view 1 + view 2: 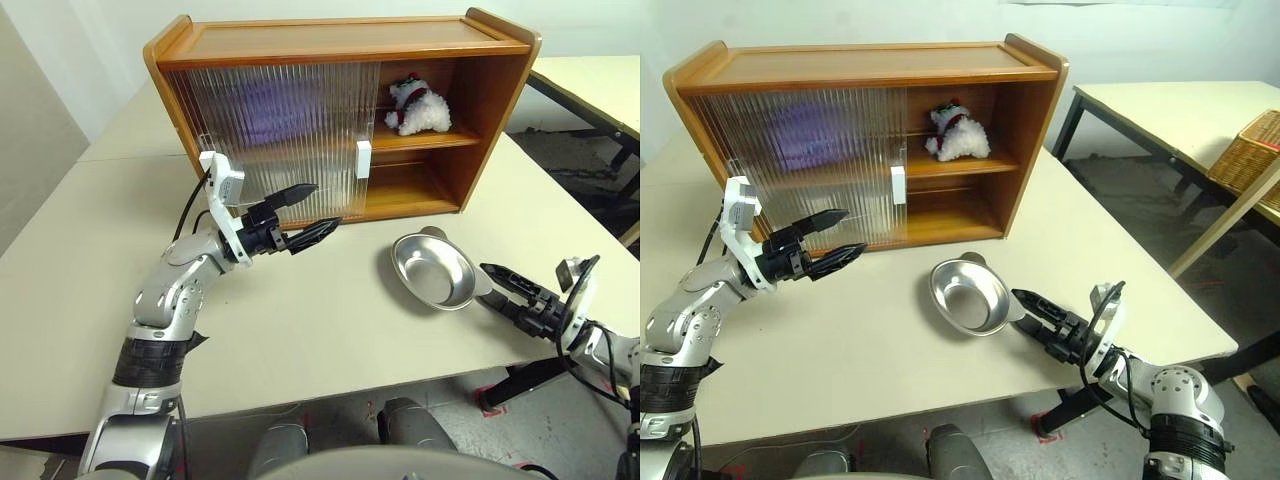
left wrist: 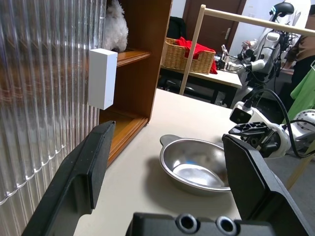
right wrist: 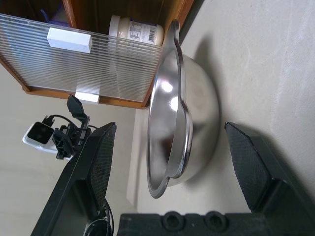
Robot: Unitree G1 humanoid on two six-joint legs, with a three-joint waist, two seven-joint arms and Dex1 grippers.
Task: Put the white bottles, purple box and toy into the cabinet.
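The cabinet (image 1: pixel 340 40) stands at the back of the table, its ribbed sliding doors (image 1: pixel 270 140) covering the left part. The toy (image 1: pixel 418 107) sits on the upper shelf in the uncovered right part. A purple blur behind the door on the upper shelf is the purple box (image 1: pixel 262 110). The right wrist view shows one white bottle (image 3: pixel 137 30) inside the cabinet past the door's edge. My left gripper (image 1: pixel 325 207) hovers open just in front of the lower door, left of the white handle (image 1: pixel 364 158). My right gripper (image 1: pixel 482 283) is open and empty, pointing at the steel bowl's right rim.
A round steel bowl (image 1: pixel 432 272) lies on the table in front of the cabinet's open side. The table's near edge (image 1: pixel 350 385) runs just under my right hand. A second table (image 1: pixel 1160 110) with a wicker basket (image 1: pixel 1250 150) stands to the right.
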